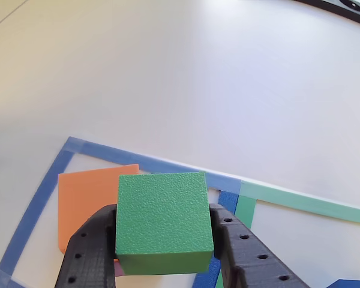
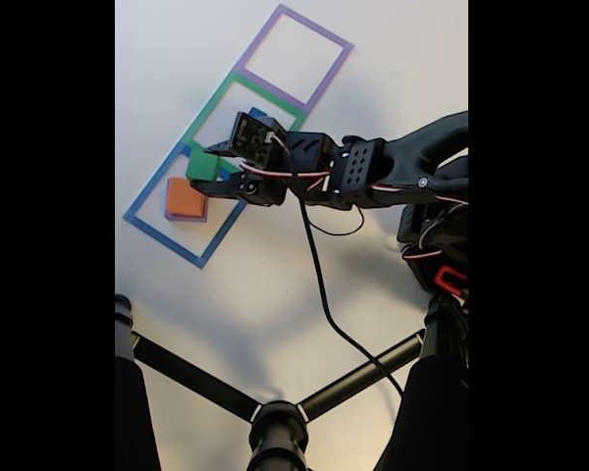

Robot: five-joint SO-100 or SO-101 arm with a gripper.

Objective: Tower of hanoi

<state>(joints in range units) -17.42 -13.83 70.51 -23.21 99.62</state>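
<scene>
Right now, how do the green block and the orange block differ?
The green block is held between the fingers of the hand, while the orange block lies flat inside the blue taped outline. The green block looks thicker; the orange looks wider and flatter. Both have square tops.

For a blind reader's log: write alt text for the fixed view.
The arm's tool grips a green block above an orange block lying on a purple block, inside a blue taped square; green and purple outlines continue the row.
</scene>
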